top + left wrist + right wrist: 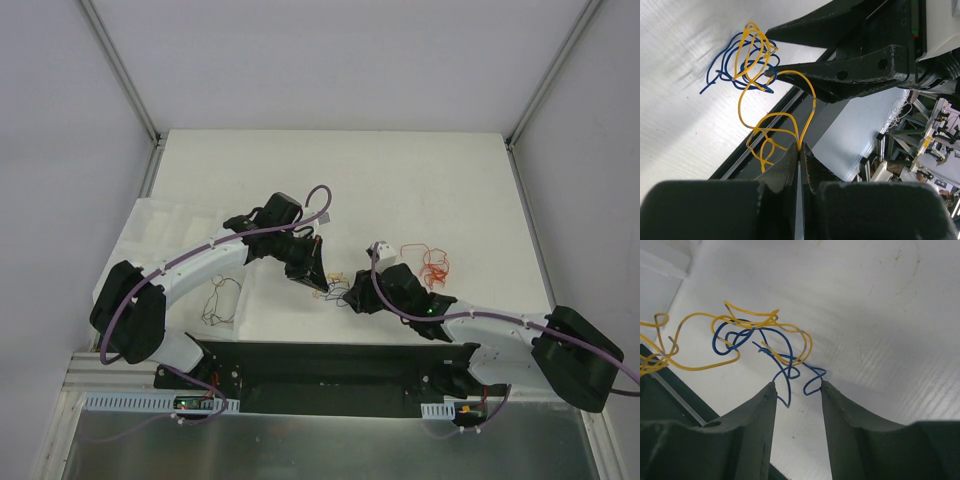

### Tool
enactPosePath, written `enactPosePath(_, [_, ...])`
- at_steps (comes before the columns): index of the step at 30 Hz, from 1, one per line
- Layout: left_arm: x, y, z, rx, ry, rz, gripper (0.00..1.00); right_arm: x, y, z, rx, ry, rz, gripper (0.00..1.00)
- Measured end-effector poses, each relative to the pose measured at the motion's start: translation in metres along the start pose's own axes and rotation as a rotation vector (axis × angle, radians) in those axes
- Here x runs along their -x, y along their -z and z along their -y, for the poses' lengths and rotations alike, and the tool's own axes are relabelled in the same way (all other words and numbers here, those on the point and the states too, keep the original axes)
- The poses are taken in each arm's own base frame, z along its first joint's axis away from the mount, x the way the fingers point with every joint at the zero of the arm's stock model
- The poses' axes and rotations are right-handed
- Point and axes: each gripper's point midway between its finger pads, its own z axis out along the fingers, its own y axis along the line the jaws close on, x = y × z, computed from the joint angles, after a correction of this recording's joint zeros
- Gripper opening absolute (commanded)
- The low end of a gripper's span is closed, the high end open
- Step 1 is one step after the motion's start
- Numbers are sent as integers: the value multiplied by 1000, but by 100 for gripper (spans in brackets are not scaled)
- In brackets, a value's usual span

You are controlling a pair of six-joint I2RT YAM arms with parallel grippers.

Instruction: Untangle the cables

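Knot [338,285]: a yellow wire [742,100] and a blue wire [722,67] looped through each other, lying on the table [450,180] at about 6 o'clock from its centre, close to the near edge.
Yellow wire: in the right wrist view it arches over the blue coils and runs off toward 9 o'clock. In the left wrist view one strand leads down into the left fingers.
Blue wire: small tight curls. Its lowest loops dip between the right fingertips.
Left gripper [800,147]: pressed together, pinching the yellow wire. It sits at roughly 10 o'clock from the knot.
Right gripper [797,385]: fingers spread, nothing clamped, straddling the blue loops from about 4 o'clock. One bend looks close to the inner face of a finger; I cannot tell if it touches.
Other wires: a red and orange bundle [432,262] at 3 o'clock from the knot, well apart; a dark wire [222,298] at 9 o'clock, also apart.
Step, my judgement: you are lining up a grip on blue so the two arms can draw the colours apart.
Risk 1: close now and you may catch yellow along with blue, since they cross just above the fingertips.
Risk 2: a straight pull could cinch the crossings tighter.
Risk 3: such thin wire can slip out of the left pinch under tension.
Risk 4: slack yellow loops hang near the table's near edge and could snag there.
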Motion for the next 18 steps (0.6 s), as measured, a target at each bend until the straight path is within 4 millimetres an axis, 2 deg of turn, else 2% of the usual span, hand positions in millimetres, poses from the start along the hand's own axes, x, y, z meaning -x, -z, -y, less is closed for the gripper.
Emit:
enactPosePath(4, [0,0,0,-1,-1,1,0,0,-8,-6,-2,-4,11,1])
enactPosePath(8, [2,0,-1,6,-2,8,0,7,-12,-7,-31,-22,29,0])
enactPosePath(11, [7,3,-8,59,3,53,0,13,-6,4,-97,-29,58,0])
enactPosePath(15, [18,24,-18,169,-14,194,0,31,21,27,-210,-67,152,0])
enactPosePath(18, [30,54,-20,244,-40,346,0,53,54,59,-327,-145,265,0])
